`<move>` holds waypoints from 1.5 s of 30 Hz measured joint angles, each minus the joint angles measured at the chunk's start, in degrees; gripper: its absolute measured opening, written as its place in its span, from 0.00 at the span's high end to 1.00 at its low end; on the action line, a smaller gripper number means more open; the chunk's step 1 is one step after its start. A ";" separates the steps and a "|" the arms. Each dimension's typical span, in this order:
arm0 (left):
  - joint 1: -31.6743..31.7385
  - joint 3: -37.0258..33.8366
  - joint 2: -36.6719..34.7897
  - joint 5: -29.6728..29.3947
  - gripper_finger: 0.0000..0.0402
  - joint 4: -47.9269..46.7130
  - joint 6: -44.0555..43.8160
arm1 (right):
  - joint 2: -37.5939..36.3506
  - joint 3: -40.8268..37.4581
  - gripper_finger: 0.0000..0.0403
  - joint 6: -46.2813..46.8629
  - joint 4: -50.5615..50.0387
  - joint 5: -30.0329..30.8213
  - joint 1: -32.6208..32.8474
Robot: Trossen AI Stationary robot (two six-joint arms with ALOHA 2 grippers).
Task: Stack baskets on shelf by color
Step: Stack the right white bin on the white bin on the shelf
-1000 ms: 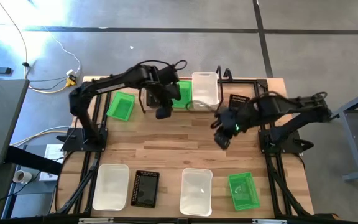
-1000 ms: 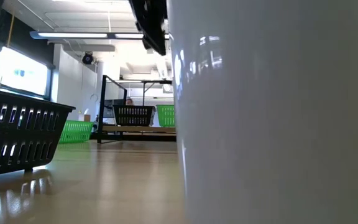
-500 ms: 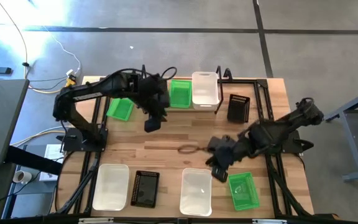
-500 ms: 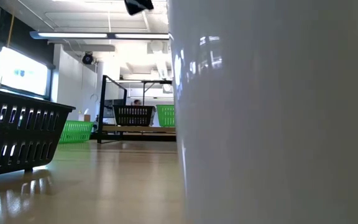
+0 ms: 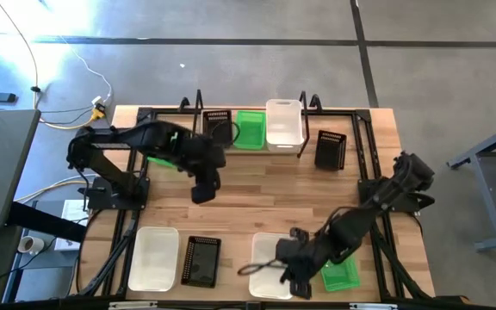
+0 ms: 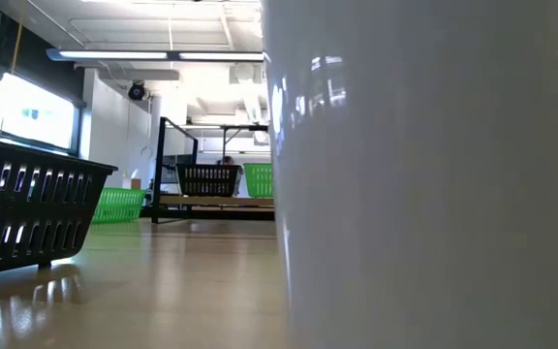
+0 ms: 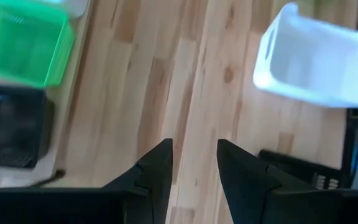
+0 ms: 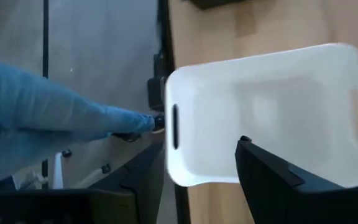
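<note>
1. Nearest me, the right gripper (image 5: 293, 274) is hovering over the white basket (image 5: 271, 263) at the surface's front edge, fingers spread with nothing between them; it looks to be lining up a pick.
2. Next it probably needs to drop onto the rim, pinch, and carry the white basket to the shelf (image 5: 257, 148).
3. Beside it are sitting a green basket (image 5: 341, 268), a black basket (image 5: 201, 259) and another white basket (image 5: 153, 257).
4. Mid-surface, the left gripper (image 5: 202, 191) is moving, fingers apart and gripping nothing.
5. At the far edge, the shelf is holding black, green and white baskets.
6. The wooden surface (image 5: 257, 189) is standing on a grey floor (image 5: 231, 69); a blue trouser leg is showing at the front.
</note>
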 joint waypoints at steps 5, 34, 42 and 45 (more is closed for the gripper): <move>-4.09 0.00 -0.12 -4.95 0.71 -4.71 -5.55 | 3.88 0.00 0.55 -1.20 5.01 -0.04 2.44; -7.06 0.00 -0.07 -7.80 0.71 -5.60 -10.27 | 18.56 0.00 0.55 -4.37 11.16 -0.05 6.29; -7.06 0.01 -0.05 -7.80 0.71 -5.60 -10.27 | 21.71 0.00 0.55 -3.20 10.42 -0.13 5.69; -7.06 0.01 -0.05 -7.80 0.71 -5.58 -10.25 | 22.37 0.00 0.58 -1.51 9.65 -0.38 5.05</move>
